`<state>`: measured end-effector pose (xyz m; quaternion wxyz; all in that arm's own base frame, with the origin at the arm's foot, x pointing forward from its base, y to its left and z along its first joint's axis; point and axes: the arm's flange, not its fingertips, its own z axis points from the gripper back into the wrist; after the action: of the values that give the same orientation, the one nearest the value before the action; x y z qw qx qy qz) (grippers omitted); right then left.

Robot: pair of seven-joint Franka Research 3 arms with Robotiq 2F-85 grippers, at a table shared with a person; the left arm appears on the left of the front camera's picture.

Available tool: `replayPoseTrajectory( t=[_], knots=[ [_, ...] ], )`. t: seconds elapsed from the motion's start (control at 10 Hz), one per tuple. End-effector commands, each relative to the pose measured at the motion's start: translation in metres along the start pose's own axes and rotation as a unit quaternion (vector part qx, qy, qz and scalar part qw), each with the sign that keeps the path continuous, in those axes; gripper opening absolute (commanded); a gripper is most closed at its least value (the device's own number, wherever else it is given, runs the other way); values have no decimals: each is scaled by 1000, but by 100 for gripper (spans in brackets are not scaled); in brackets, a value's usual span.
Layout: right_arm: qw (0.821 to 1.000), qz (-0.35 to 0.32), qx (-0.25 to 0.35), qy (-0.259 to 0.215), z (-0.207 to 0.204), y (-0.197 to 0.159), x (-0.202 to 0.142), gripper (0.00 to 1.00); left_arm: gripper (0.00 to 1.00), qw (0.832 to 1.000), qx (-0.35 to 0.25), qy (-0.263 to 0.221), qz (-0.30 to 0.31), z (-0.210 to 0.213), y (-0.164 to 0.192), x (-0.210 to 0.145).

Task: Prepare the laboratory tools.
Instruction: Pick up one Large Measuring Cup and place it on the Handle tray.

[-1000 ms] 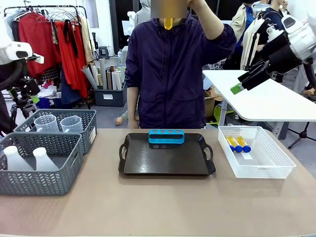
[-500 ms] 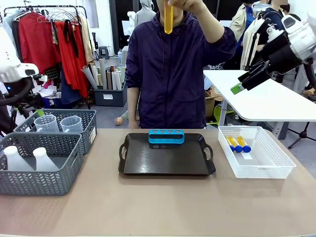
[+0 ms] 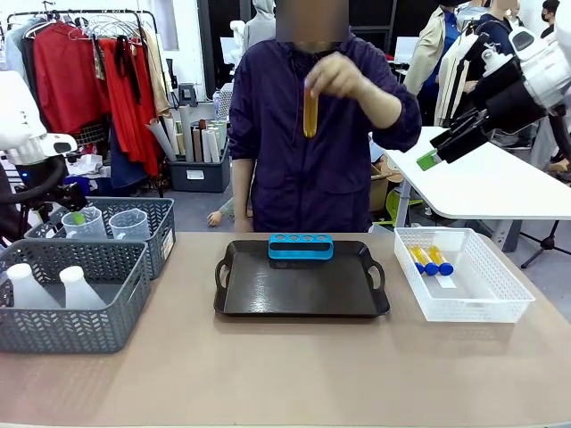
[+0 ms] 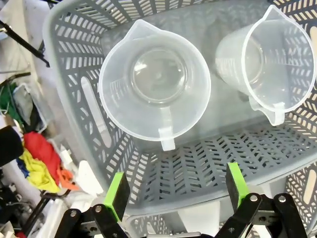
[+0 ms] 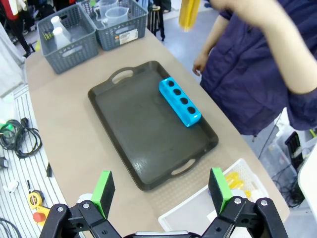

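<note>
Clothes rack (image 3: 85,13) far left, red garments (image 3: 125,89). Grey bin (image 3: 198,176) of rolls (image 3: 207,143) beside it. White table (image 3: 482,189) right. Bright, even light.

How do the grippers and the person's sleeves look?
The left gripper and right gripper are black, two-fingered, with green pads. The left arm and right arm are white. The person wears a dark purple long-sleeved jacket.
</note>
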<state>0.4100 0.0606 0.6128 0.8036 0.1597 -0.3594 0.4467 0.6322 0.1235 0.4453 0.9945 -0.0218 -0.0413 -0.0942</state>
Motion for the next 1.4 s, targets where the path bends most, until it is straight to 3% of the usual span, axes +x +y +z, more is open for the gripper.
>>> replayPoseTrajectory(
  t=[0.0, 0.9, 1.3],
  knots=[
    [1000, 3, 5, -11, -1, -1, 1, 100, 100, 1000, 2, -3, 0, 4, 0, -1],
    [1000, 3, 5, -11, -1, -1, 1, 100, 100, 1000, 21, 20, -3, -56, 11, 23],
    [1000, 3, 5, -11, -1, -1, 1, 100, 21, 999, 26, 17, -13, -58, 12, 21]
  ],
)
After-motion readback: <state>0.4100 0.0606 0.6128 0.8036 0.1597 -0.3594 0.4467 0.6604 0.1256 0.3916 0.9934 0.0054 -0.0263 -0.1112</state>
